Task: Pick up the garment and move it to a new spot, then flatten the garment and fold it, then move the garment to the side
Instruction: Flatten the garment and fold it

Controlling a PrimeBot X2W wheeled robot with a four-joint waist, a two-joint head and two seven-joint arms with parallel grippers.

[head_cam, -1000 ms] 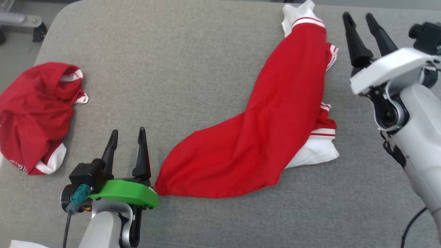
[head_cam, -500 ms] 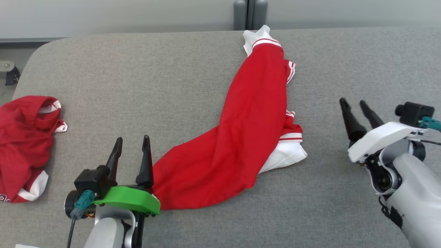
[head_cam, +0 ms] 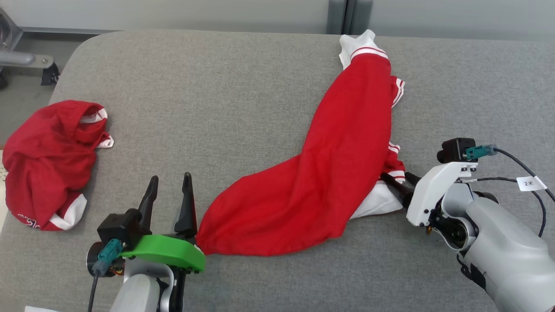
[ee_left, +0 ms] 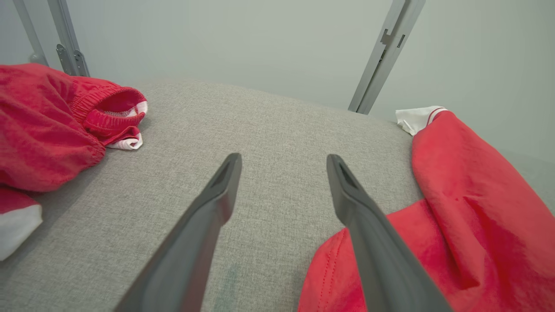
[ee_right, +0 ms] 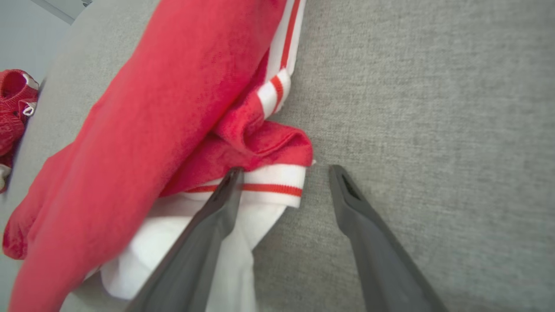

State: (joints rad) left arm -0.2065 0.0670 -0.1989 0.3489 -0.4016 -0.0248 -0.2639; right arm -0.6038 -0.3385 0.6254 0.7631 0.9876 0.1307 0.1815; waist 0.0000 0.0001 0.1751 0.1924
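Your garment [head_cam: 329,173] lies stretched diagonally across the centre of the frame on the grey pad [head_cam: 243,99]. Your left gripper [head_cam: 170,177] stands open at lower left, just beside the red hem. Your right gripper [ee_right: 285,170], also open, straddles the striped cuff [ee_right: 277,186] at centre right and grips nothing.

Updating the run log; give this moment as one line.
phase: pre-grasp | garment: long, rumpled | left end effector: open, beside hem | right end effector: open, at white cuff | second garment: bunched, left
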